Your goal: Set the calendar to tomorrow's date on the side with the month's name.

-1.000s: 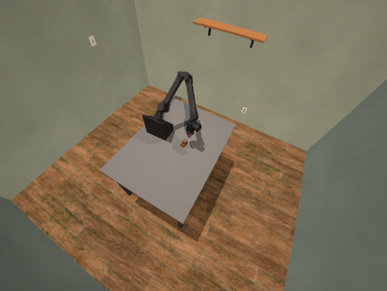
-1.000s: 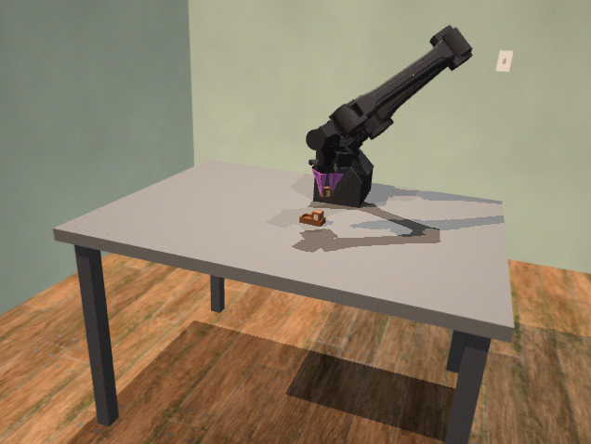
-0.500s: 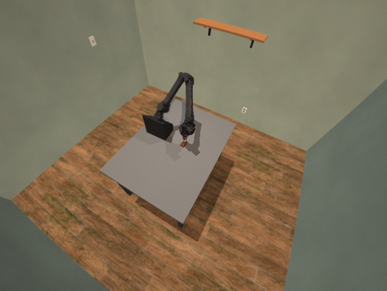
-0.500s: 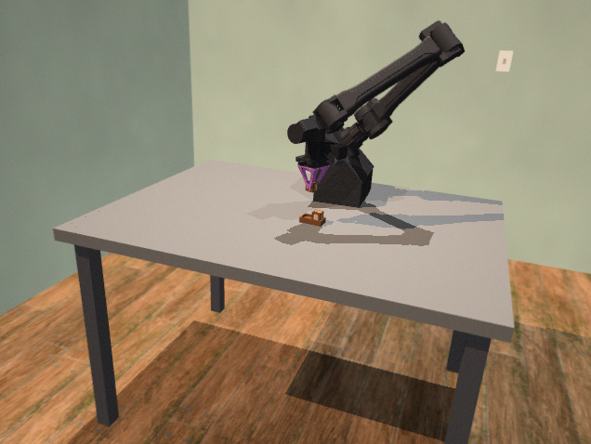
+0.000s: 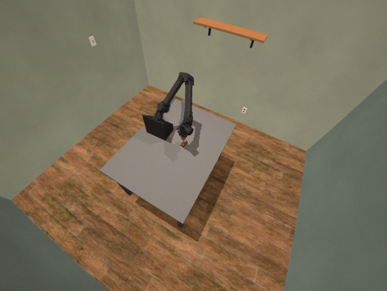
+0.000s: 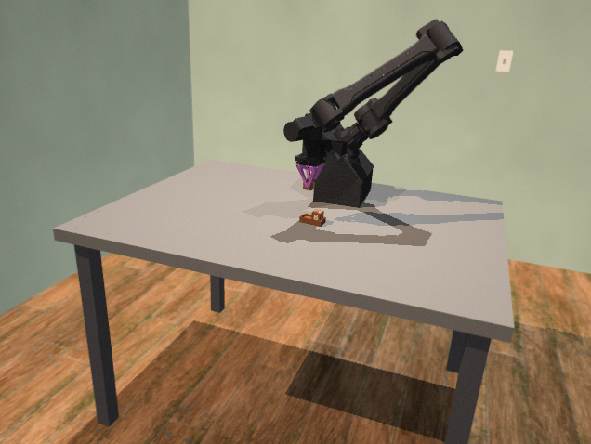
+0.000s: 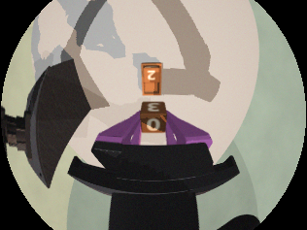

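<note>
While raised off the counter (image 6: 190, 228), hand (image 6: 309, 183) clamped on one cube (image 7: 153, 117), purple fingers pressed to two opposite side faces. Hangs just in front of the arm's base (image 6: 334, 195), near the tray but apart from it.

Tray (image 6: 306, 219) flat on the counter, below and a little ahead of the hand. Holds the second cube (image 6: 317, 215) at one end; other place vacant. Digit on that cube not read with confidence.

In the wrist view, shows a 0 on the held cube's near face and a 3 on the face above it.

Judged as to handling:
- Small, rigid, light block; no risk of crushing.
- Smooth flat faces, so liable to twist or slip between the fingers if bumped against the tray wall.
- Best taken at mid-height on two opposite faces, square to them, leaving the wanted digit face uncovered.
- Tray likewise light; likely to slide or tip if the cube is pushed in at an angle. Lower straight down into the vacant place before opening.
</note>
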Action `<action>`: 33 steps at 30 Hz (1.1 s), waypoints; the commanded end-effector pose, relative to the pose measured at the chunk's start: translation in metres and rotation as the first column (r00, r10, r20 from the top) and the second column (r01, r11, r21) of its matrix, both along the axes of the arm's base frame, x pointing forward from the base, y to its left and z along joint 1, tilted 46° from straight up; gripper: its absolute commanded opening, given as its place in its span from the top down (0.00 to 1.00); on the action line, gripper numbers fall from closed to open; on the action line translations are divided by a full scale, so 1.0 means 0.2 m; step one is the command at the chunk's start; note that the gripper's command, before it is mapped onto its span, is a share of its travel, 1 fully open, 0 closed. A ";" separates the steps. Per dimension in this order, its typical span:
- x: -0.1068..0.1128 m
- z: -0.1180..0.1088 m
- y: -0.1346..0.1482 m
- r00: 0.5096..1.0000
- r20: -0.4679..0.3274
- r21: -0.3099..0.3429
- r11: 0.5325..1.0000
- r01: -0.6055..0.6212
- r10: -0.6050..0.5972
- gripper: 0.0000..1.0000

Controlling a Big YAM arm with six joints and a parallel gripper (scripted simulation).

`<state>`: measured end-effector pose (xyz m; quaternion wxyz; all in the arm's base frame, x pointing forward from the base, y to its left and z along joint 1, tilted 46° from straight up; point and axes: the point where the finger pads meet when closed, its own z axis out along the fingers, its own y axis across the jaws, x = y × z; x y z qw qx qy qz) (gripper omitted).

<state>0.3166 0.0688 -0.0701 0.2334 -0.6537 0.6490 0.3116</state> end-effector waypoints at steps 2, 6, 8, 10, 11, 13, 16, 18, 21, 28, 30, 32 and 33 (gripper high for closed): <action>-0.01 0.01 -0.04 1.000 0.007 0.004 1.000 0.011 -0.011 0.74; -0.01 0.01 -0.04 1.000 0.007 0.003 1.000 0.011 -0.011 0.74; -0.01 0.00 -0.04 1.000 0.004 0.003 1.000 0.015 -0.015 0.74; -0.01 -0.01 -0.04 1.000 0.005 0.001 1.000 0.020 -0.020 0.74; -0.01 -0.02 -0.03 1.000 0.001 0.001 1.000 0.017 -0.017 0.74; -0.02 -0.03 0.02 1.000 -0.003 0.003 1.000 -0.007 0.007 0.74; -0.03 -0.05 0.05 1.000 -0.003 0.005 1.000 -0.007 0.007 0.74; -0.03 -0.07 0.06 1.000 -0.003 0.005 1.000 -0.007 0.007 0.74; -0.04 -0.10 0.10 1.000 -0.004 0.005 1.000 -0.007 0.007 0.74; -0.05 -0.16 0.16 1.000 -0.004 0.005 1.000 -0.008 0.008 0.74; -0.05 -0.18 0.18 1.000 -0.005 0.005 1.000 -0.008 0.008 0.74; -0.06 -0.20 0.20 1.000 -0.005 0.005 1.000 -0.008 0.008 0.74; -0.06 -0.21 0.21 1.000 -0.005 0.005 1.000 -0.008 0.008 0.74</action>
